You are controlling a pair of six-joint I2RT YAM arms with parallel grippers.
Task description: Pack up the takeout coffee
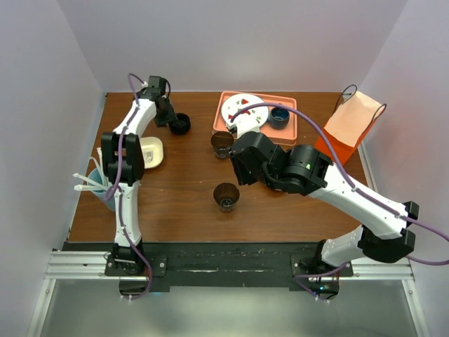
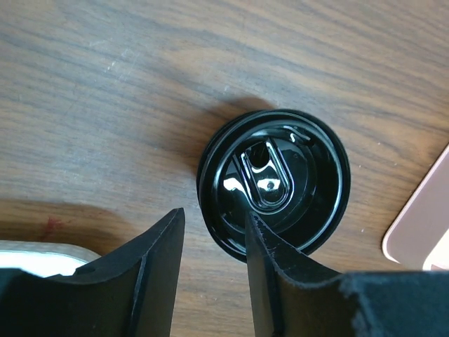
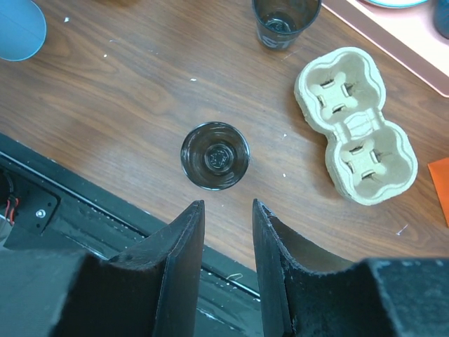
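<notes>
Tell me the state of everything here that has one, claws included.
Left claw: open, empty.
Right claw: open, empty.
Takeout coffee: upright, lid on, ungripped.
Near brown cup: upright, no lid.
Far brown cup: upright, no lid.
Cup carrier: flat, slots empty.
Blue mug: upright.

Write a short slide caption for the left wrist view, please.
Open left hand hovers at the edge of a round black lid on the wooden table.

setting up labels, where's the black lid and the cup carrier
black lid (image 2: 273, 181): left wrist view, its glossy centre
cup carrier (image 3: 357, 126): right wrist view, bridge between its wells
</notes>
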